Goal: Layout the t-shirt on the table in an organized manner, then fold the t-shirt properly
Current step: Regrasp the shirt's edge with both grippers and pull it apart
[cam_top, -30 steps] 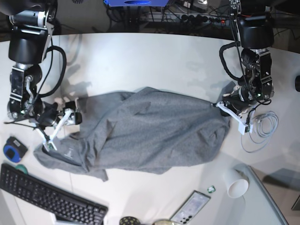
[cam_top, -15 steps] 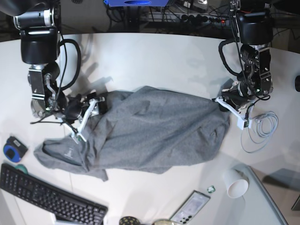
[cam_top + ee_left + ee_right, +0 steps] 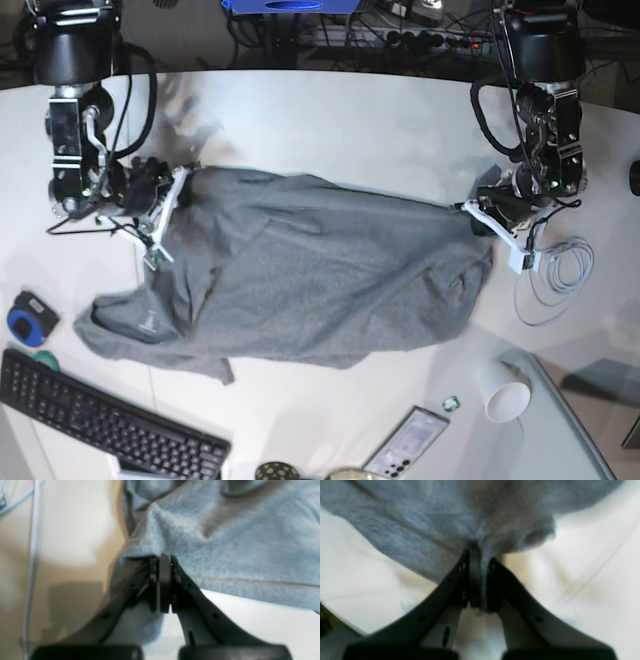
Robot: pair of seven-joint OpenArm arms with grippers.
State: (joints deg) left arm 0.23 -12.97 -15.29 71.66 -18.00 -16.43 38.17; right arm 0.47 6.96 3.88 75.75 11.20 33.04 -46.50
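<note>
The heather-grey soft cotton t-shirt lies rumpled across the middle of the large white smooth table, stretched between the two arms. The right gripper is clenched on a bunched edge of the cloth; in its wrist view the dark jaws are pinched together with a fold of the grey fabric drawn down between them, and the rest of the shirt spreads away beyond the fingertips. The left gripper is also clamped on the garment's opposite end; its wrist view shows the jaws pressed together at the hem, the cloth fanning out ahead and to one side of the tips. From the right gripper the shirt slopes down towards the near edge of the table, where a loose part lies flat, close to a black keyboard. A coiled white cable lies just beside the left gripper, apart from the shirt.
</note>
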